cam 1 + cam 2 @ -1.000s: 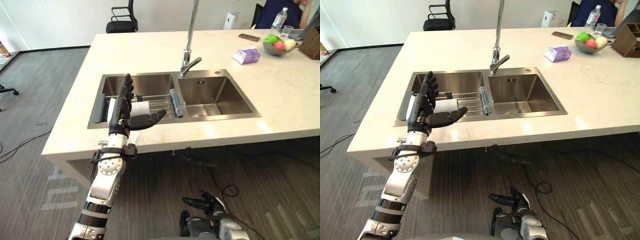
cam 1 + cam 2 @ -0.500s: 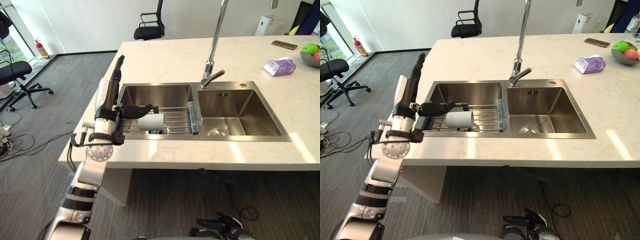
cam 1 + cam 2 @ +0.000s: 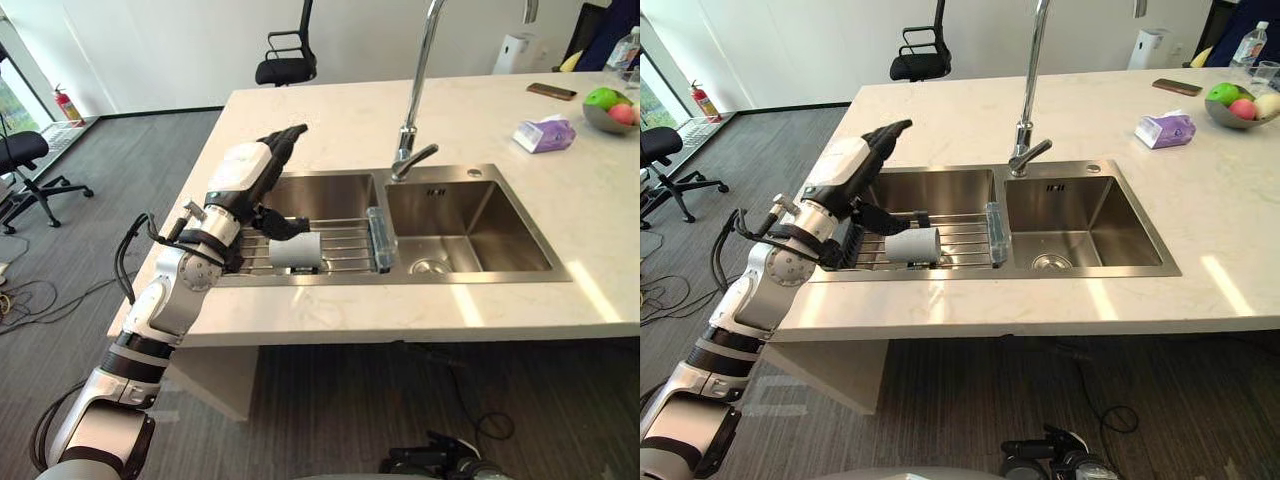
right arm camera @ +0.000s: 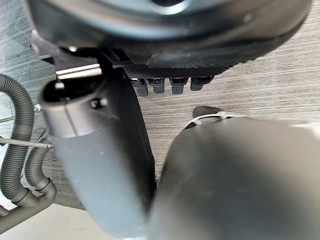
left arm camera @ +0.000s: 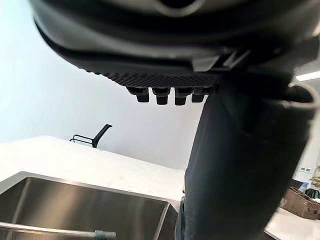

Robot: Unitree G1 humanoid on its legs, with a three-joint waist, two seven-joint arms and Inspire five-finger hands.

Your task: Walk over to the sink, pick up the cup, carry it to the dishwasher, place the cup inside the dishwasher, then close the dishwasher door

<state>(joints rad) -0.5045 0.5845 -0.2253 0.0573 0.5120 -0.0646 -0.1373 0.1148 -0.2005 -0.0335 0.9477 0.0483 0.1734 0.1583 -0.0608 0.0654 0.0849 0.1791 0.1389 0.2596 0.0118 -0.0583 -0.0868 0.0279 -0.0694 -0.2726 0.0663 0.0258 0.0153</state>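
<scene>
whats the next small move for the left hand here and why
Probably lower the left hand toward the cup and curl fingers and thumb round it. The hand hovers open above the left basin, holding nothing, while the cup lies on its side on the wire rack, close under the thumb; contact is unclear.

Log for you, colours only. Left hand (image 3: 242,178): dark fingers, white cover on its back. Cup (image 3: 296,250), just below the thumb: plain pale grey-white. Sink (image 3: 460,215) under the hand: brushed silver steel. Rack (image 3: 345,240) by the cup: silver wires in parallel lines. Countertop (image 3: 400,300): cream, faint veining. Floor (image 3: 120,170) behind the hand's back: grey, fine stripes. Chair (image 3: 283,65) past the fingertips: black. Well off on the thumb side: lilac tissue pack (image 3: 537,133), green apple (image 3: 600,97).
</scene>
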